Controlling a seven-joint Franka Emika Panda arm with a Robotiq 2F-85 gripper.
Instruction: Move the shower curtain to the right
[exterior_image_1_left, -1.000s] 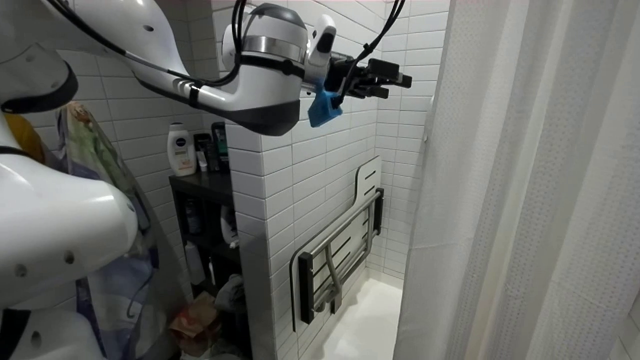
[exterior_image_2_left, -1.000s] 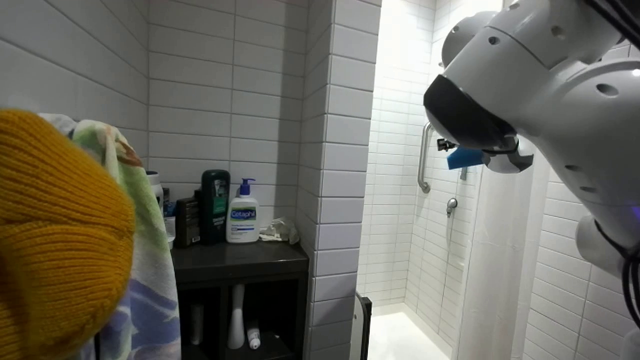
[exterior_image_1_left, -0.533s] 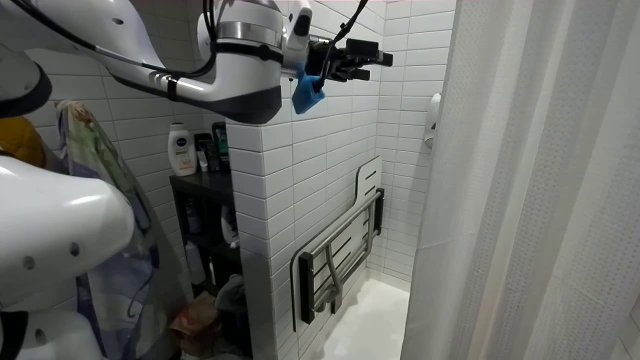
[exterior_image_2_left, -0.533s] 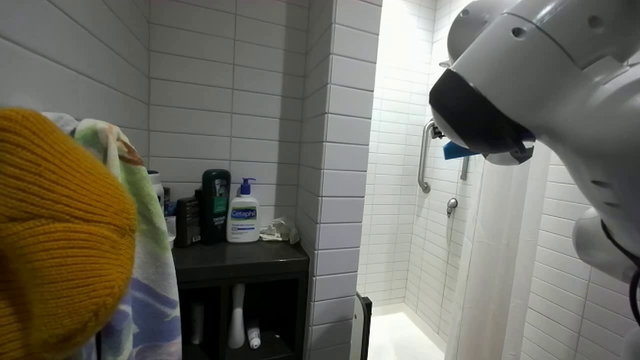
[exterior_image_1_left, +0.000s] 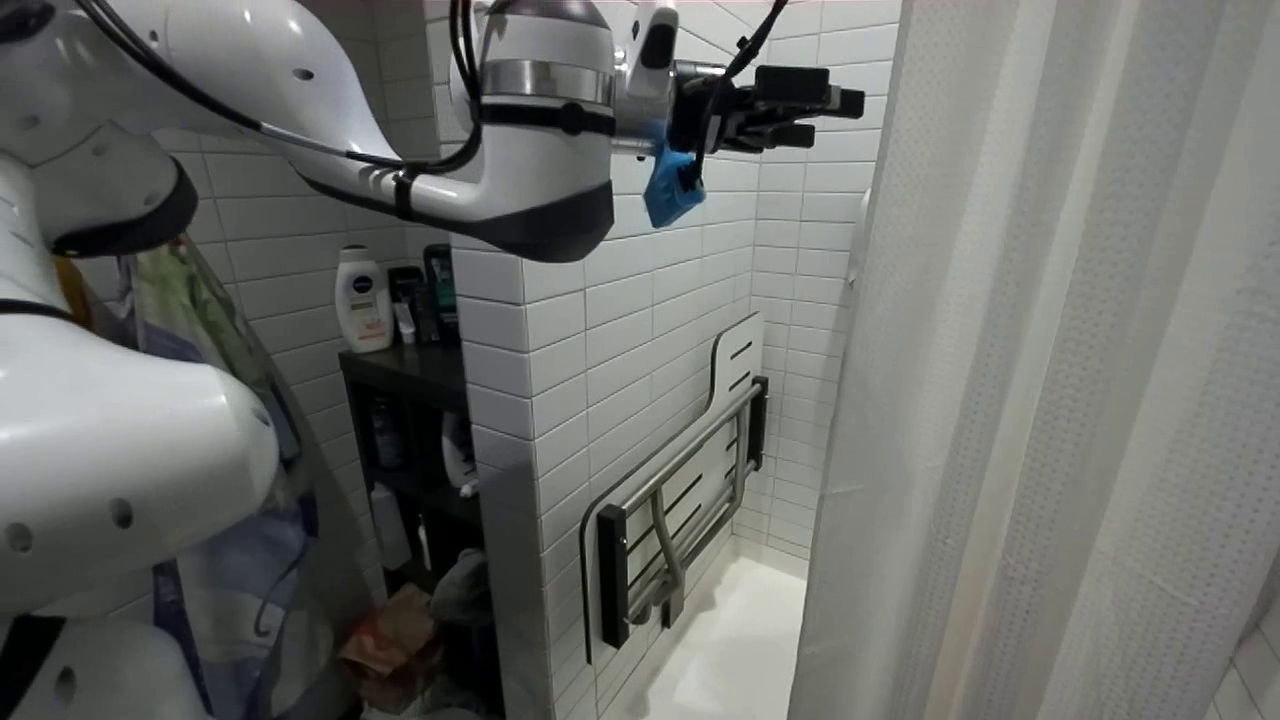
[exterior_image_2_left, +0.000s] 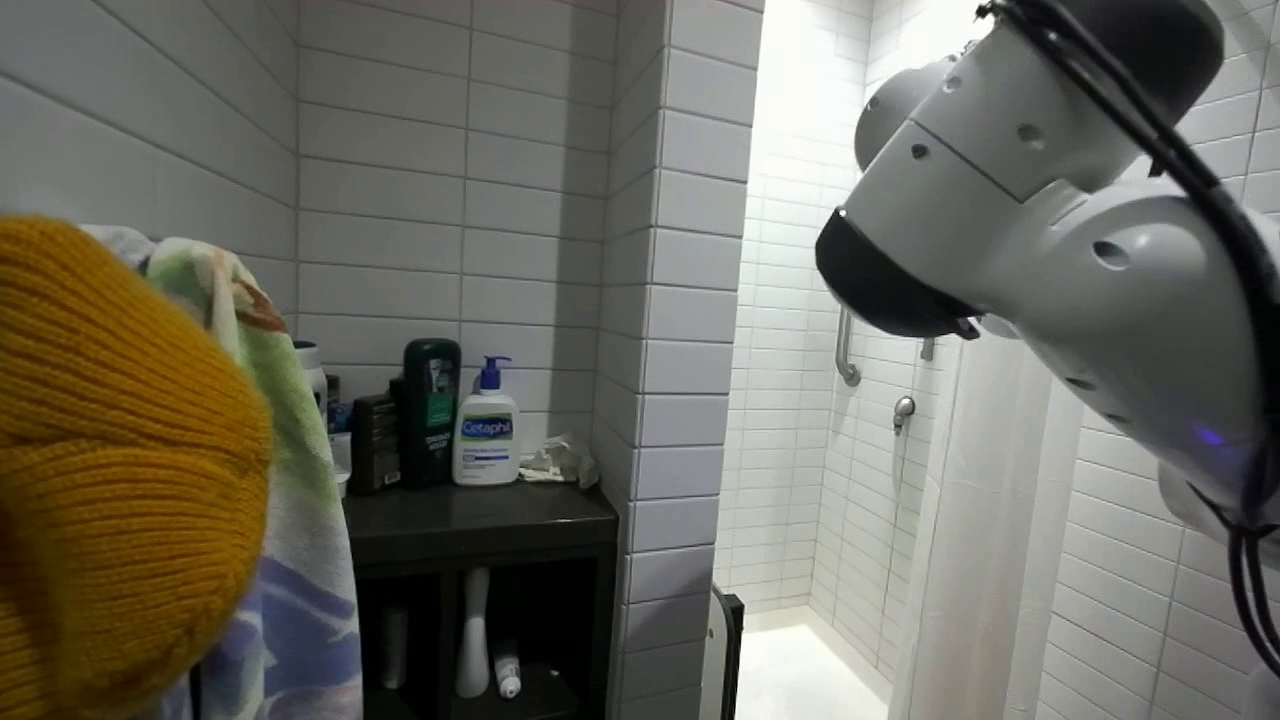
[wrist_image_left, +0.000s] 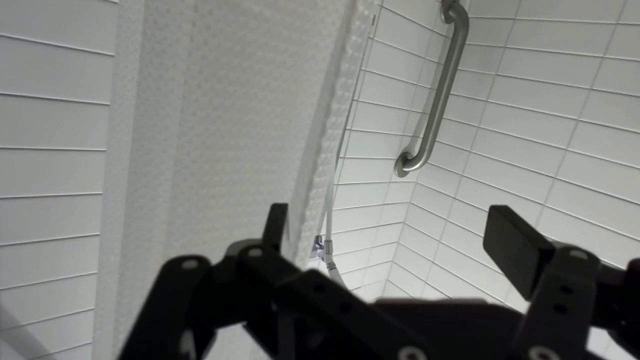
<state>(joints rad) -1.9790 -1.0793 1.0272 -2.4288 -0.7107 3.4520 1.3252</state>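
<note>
The white shower curtain (exterior_image_1_left: 1040, 380) hangs in tall folds on the right in an exterior view. It also shows in an exterior view (exterior_image_2_left: 985, 540), partly behind the arm, and fills the left half of the wrist view (wrist_image_left: 230, 125). My gripper (exterior_image_1_left: 828, 112) is at the top, just left of the curtain's free edge, with a small gap in the picture. In the wrist view my gripper (wrist_image_left: 395, 235) is open with nothing held. The curtain's edge shows just right of the left fingertip, between the fingers; I cannot tell if they touch. The arm hides the gripper in an exterior view.
A folded shower seat (exterior_image_1_left: 670, 520) is on the tiled wall (exterior_image_1_left: 625, 300). A metal grab bar (wrist_image_left: 442, 90) is on the wall ahead. A black shelf (exterior_image_2_left: 480, 520) holds several bottles. A patterned towel (exterior_image_2_left: 300, 560) and an orange knit hat (exterior_image_2_left: 130, 460) hang nearby.
My gripper first moved left and slightly up, then back right toward the curtain, in the exterior view showing it. The curtain's edge shifted slightly right, then back left. The gripper stayed apart from it there.
</note>
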